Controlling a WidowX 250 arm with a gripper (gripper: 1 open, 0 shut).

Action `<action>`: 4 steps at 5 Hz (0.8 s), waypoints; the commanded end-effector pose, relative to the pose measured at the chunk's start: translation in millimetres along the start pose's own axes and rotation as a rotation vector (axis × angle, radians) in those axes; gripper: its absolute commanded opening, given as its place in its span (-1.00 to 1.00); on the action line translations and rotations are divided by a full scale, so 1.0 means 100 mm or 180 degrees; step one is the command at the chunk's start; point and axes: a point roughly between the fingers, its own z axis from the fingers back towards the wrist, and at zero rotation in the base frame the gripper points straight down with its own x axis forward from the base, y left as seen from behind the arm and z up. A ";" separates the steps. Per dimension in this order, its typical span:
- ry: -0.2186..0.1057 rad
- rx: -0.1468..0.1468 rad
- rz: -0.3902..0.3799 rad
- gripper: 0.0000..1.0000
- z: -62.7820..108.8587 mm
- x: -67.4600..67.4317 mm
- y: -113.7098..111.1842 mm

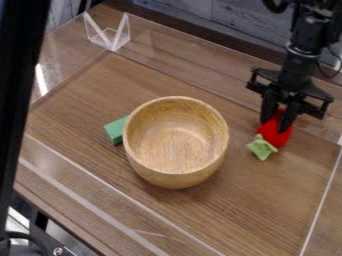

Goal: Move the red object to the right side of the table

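Note:
The red object (275,133), a small strawberry-shaped toy with a pale green leafy cap, hangs low over the right part of the brown wood-grain table (94,105). My gripper (282,118) points straight down from above and is shut on the toy's red body, with the green cap poking out below and to the left. Whether the cap touches the tabletop I cannot tell.
A large wooden bowl (177,139) stands mid-table, left of the toy. A flat green piece (118,129) lies against the bowl's left side. Low clear acrylic walls (325,215) border the table, and a clear stand (107,32) sits at the back left.

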 end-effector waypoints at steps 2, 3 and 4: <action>-0.0265 -0.0089 -0.0040 -1.00 0.40 -0.40 -0.11; -0.0217 -0.0074 -0.0251 -1.00 0.28 -0.57 -0.22; -0.0224 -0.0101 -0.0483 -1.00 0.12 -0.69 -0.36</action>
